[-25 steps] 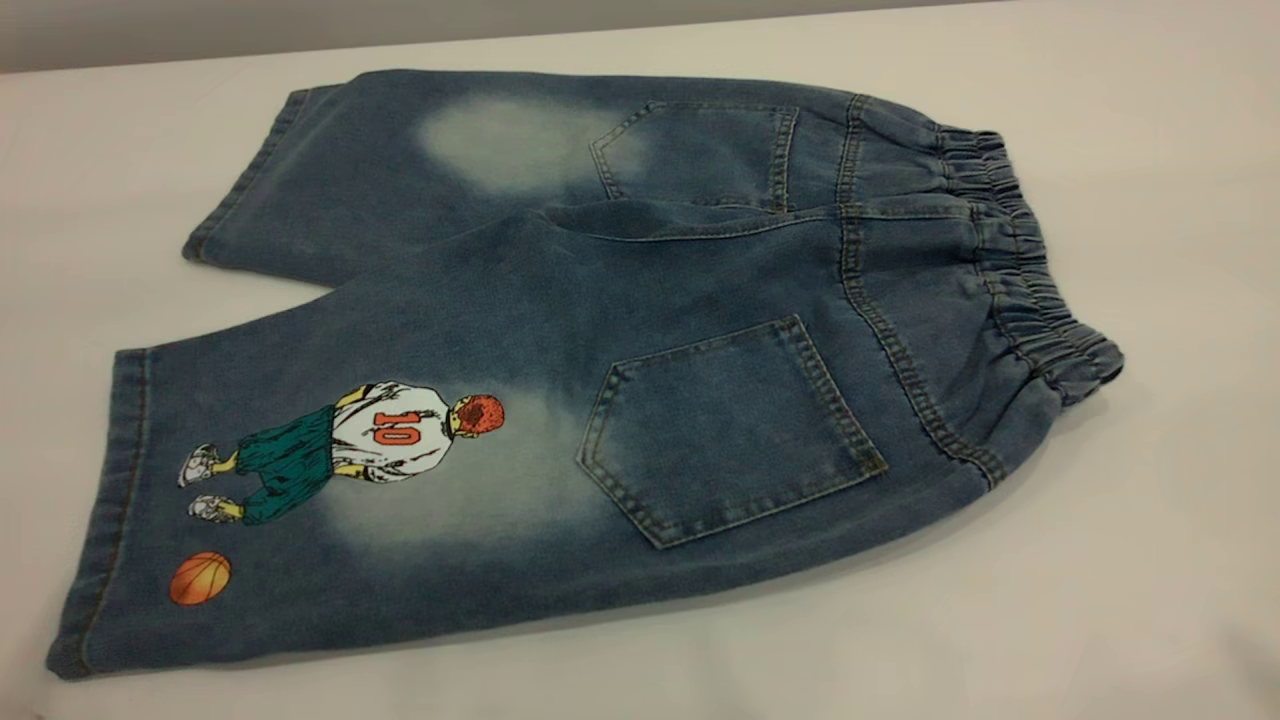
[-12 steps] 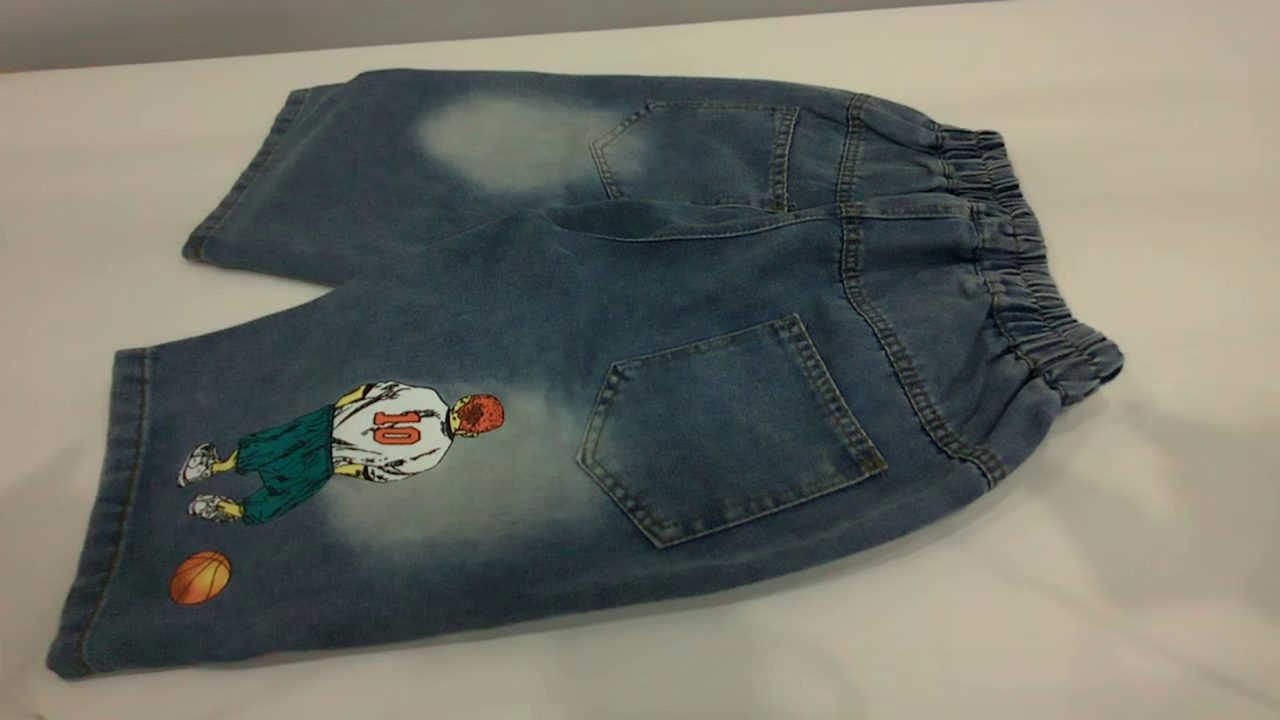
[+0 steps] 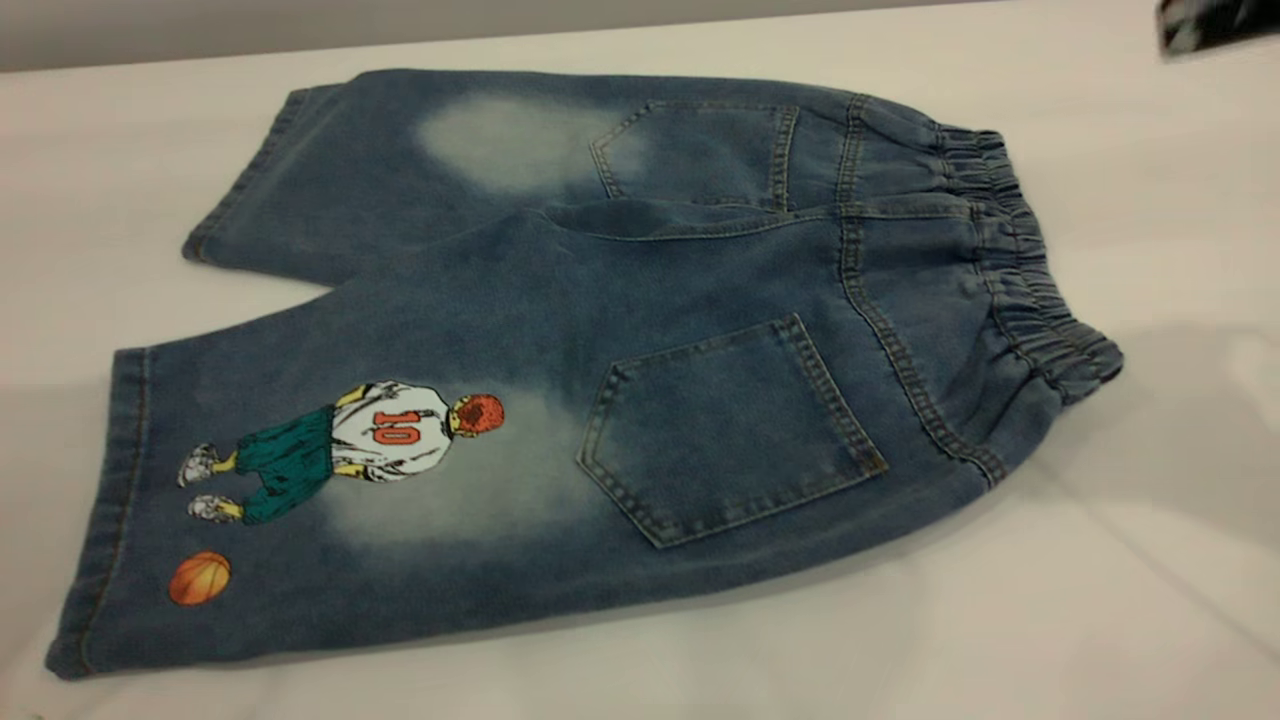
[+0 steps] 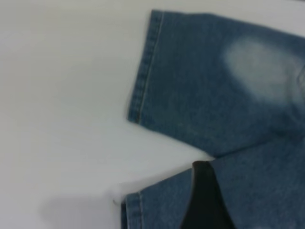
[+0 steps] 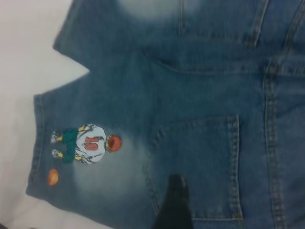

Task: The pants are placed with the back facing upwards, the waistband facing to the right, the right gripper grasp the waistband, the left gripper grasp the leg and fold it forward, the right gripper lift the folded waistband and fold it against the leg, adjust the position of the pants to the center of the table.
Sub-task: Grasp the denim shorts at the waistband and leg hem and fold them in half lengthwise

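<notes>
The blue denim pants [image 3: 620, 350] lie flat on the white table [image 3: 1150, 600], back pockets up. Their elastic waistband [image 3: 1020, 270] points right and the two legs point left. The near leg [image 3: 330, 450] carries a basketball-player print. In the left wrist view, a dark part of my left gripper [image 4: 205, 200] hovers above the near leg's hem [image 4: 138, 205], close to the gap between the legs. A dark part of my right gripper [image 5: 174, 205] hangs over the near back pocket [image 5: 200, 162]. Neither gripper touches the cloth.
A dark piece of an arm [image 3: 1215, 20] shows at the top right corner of the exterior view. The table's far edge [image 3: 200, 55] runs behind the pants. Bare white tabletop surrounds the garment on all sides.
A dark arm part has come into the exterior view's top right corner, and shadows have spread over the table at the right and left. The pants have not moved.
</notes>
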